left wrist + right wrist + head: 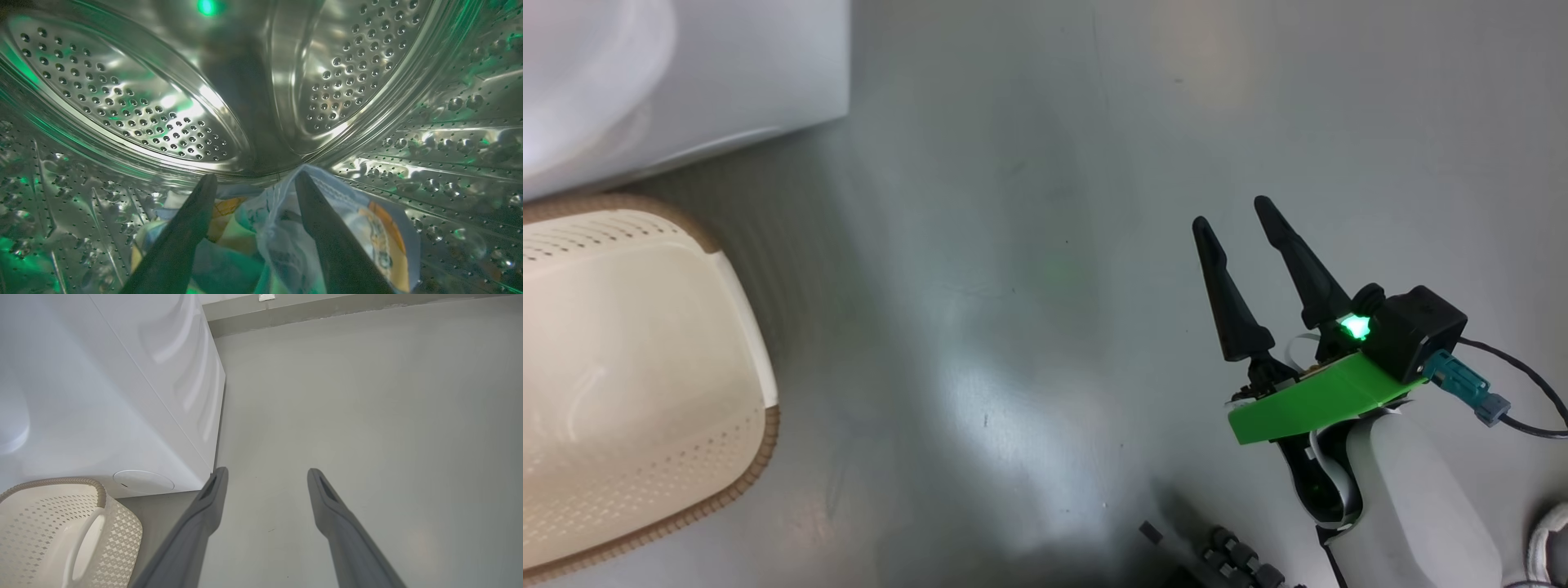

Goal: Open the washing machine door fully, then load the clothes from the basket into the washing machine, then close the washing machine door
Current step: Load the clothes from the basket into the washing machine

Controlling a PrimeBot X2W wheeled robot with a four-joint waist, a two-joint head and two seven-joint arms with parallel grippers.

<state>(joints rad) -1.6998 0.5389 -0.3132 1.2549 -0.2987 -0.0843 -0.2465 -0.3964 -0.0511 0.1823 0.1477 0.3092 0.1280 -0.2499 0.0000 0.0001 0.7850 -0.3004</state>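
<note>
We see basket (645, 457), bare cream inside, well left of right gripper (1232, 212), beside washing machine (102, 396). Left gripper (255, 176) inside steel drum (135, 110), fingers spread, unclenched; clothes (286, 228) loose between them. Right gripper parted over floor (1013, 286), grasping nothing.

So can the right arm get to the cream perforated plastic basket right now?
Probably yes: the right end effector stands open over the grey floor, and nothing lies between it and the cream perforated plastic basket, off to its left.

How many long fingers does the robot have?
4: two on the right end effector above the floor, two on the left end effector inside the drum, over the clothes.
</note>
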